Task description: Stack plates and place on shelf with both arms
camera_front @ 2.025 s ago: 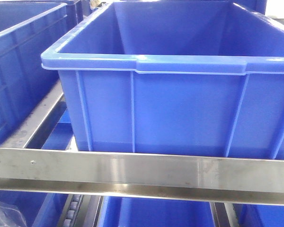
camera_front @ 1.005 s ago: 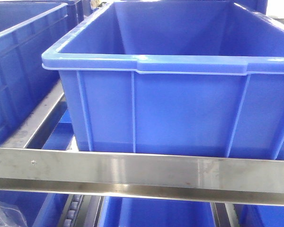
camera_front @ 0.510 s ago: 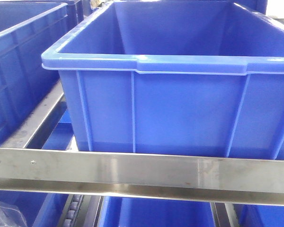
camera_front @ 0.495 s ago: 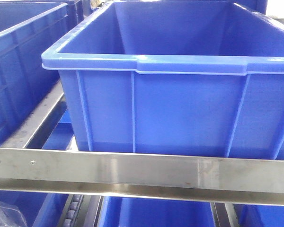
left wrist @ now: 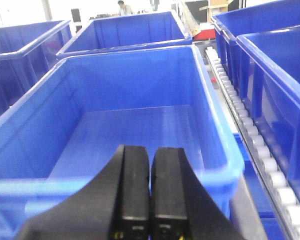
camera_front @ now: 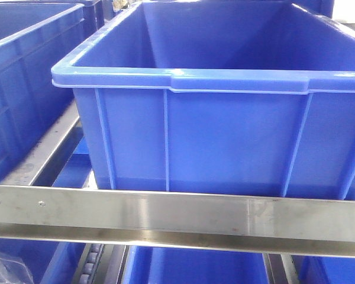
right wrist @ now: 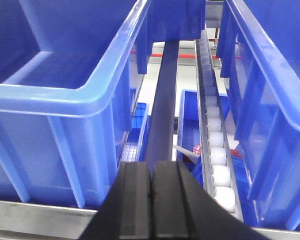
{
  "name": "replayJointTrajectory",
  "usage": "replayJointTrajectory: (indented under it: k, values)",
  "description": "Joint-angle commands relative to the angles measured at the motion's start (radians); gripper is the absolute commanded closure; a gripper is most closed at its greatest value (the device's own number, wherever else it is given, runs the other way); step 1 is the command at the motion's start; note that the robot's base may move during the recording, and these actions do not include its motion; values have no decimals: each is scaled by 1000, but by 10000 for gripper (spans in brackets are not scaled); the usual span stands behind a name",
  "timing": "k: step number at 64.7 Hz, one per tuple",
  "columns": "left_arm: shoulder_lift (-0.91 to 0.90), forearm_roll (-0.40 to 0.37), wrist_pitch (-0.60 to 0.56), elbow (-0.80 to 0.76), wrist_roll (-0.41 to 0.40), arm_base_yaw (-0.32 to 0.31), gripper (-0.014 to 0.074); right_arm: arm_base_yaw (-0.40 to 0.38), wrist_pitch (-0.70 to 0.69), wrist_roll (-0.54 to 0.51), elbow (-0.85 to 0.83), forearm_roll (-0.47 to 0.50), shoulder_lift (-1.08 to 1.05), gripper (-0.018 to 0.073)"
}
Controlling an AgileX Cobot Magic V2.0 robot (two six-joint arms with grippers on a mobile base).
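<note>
No plates show in any view. My left gripper (left wrist: 150,152) is shut and empty, its black fingers pressed together, just in front of the near rim of a large empty blue bin (left wrist: 115,125). My right gripper (right wrist: 151,167) is shut and empty, pointing along a dark rail (right wrist: 162,95) between two blue bins. Neither arm shows in the front view.
A large empty blue bin (camera_front: 225,118) fills the front view, on a rack behind a steel crossbar (camera_front: 177,216). More blue bins (camera_front: 23,71) stand at the left and below. White roller tracks (left wrist: 250,130) (right wrist: 215,145) run beside the bins. A person (left wrist: 123,7) stands far back.
</note>
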Motion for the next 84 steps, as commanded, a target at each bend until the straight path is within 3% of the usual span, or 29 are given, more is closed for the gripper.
replayJointTrajectory:
  k: [1,12,17,21,84]
  values:
    - [-67,-2,-95,26,-14,-1,514,-3,-81,-3,2,-11,-18,505]
    - [-184,-20,-98,141,-40,-50,514,-3,-81,-3,2,-11,-18,505]
    - [-214,-29,-159,206,-40,-67,514,-3,-81,-3,2,-11,-18,505]
    - [-255,-40,-52,197,-38,-69,514,-3,-80,-3,2,-11,-18,505]
    - [-256,-41,-73,200,-34,-59,514,-3,-81,-3,2,-11,-17,505]
